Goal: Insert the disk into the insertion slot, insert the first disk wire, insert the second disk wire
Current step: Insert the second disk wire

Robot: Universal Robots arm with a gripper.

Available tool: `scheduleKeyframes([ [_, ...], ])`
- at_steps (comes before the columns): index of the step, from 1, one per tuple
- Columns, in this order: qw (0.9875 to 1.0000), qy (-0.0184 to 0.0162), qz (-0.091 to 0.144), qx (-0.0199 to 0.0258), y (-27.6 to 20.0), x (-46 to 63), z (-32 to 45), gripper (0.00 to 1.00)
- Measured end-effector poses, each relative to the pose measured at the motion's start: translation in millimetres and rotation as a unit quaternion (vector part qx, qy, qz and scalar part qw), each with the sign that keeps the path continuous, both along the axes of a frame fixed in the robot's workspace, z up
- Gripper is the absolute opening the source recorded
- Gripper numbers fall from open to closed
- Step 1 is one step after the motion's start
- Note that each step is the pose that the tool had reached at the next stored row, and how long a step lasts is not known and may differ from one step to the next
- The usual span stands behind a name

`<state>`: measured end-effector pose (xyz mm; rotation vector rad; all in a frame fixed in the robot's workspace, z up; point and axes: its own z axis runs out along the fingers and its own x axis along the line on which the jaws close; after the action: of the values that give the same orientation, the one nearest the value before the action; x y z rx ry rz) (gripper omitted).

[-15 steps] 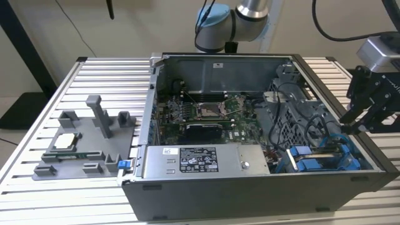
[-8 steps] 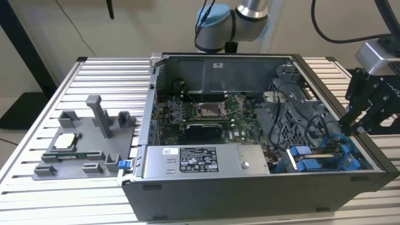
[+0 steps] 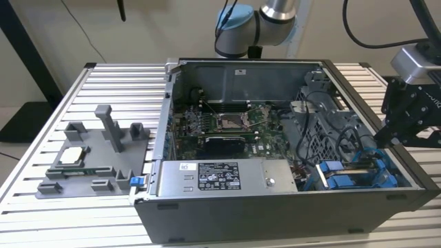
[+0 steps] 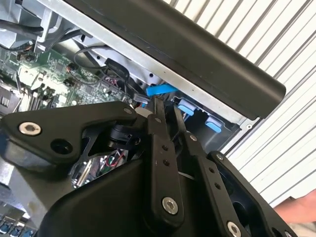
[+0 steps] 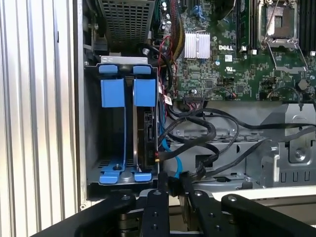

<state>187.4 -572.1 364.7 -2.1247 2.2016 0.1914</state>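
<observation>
The disk [image 5: 148, 132] sits in the insertion slot [image 5: 85, 128], and the gripper [image 5: 172, 181] — open beside what looks like the plug of the blue wire [image 5: 173, 160] — could miss the disk's port or snag the black cables [image 5: 217, 136] just beside if it tilts.

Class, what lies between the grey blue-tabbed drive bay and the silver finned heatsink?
A bundle of red and black wires, seen in the first wrist view.

Gripper [image 4: 165, 109] just beside blue tab [image 4: 160, 90] near black case wall [image 4: 187, 44]; green motherboard [image 4: 49, 79] behind; ribbed table [image 4: 281, 44] outside wall.
</observation>
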Motion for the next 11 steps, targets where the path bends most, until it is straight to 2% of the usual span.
scheduleKeyframes([
  [5,1.0000,0.0000,0.000,0.0012,0.0,0.0,-0.6,1.00],
  [6,1.0000,0.0000,0.000,0.0013,0.0,0.0,-0.7,0.00],
  [11,1.0000,0.0000,0.000,0.0024,-0.3,0.0,-0.5,0.00],
])
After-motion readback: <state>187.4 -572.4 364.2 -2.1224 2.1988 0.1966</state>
